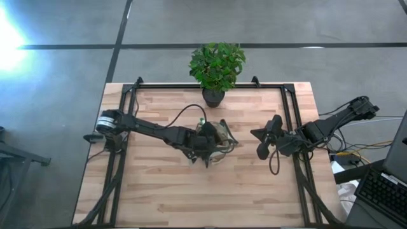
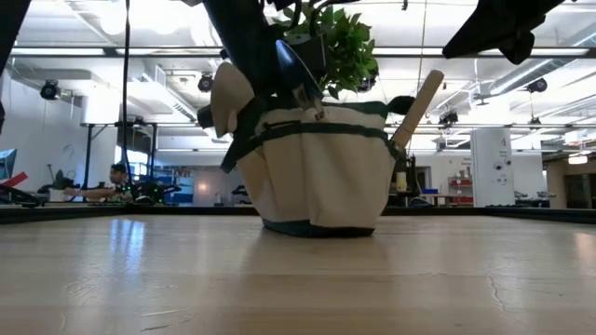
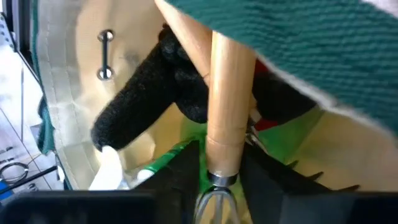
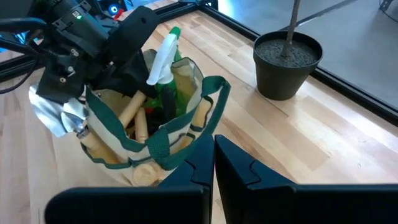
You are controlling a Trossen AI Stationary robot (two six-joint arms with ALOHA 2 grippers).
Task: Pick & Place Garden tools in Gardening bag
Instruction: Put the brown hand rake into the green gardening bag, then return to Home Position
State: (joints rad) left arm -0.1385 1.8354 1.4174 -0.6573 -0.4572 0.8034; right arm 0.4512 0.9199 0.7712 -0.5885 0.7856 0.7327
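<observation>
The khaki gardening bag (image 1: 219,135) with dark green trim stands upright in the middle of the table, and also shows in the low view (image 2: 317,172) and the right wrist view (image 4: 146,134). Inside it are a green spray bottle (image 4: 163,68), wooden handles (image 4: 134,112), a red-and-black tool (image 3: 267,118) and a black fuzzy thing (image 3: 149,106). My left gripper (image 3: 217,180) is at the bag's mouth (image 1: 205,145), open around a wooden-handled tool with a silver head (image 4: 62,115). My right gripper (image 4: 213,155) is shut and empty, to the right of the bag (image 1: 259,137). My left gripper has the tool between its two open fingers (image 3: 183,171) at the handle's head end, right by the metal collar (image 3: 219,176). The fingers lie across the handle. The handle (image 3: 230,93) reaches into the bag, and the silver head stays outside the rim.
A leafy plant in a dark pot (image 1: 215,95) stands at the table's far edge behind the bag (image 4: 289,59). A black frame rail (image 1: 289,127) runs along the table's sides. Bare wooden table (image 1: 191,191) lies in front of the bag.
</observation>
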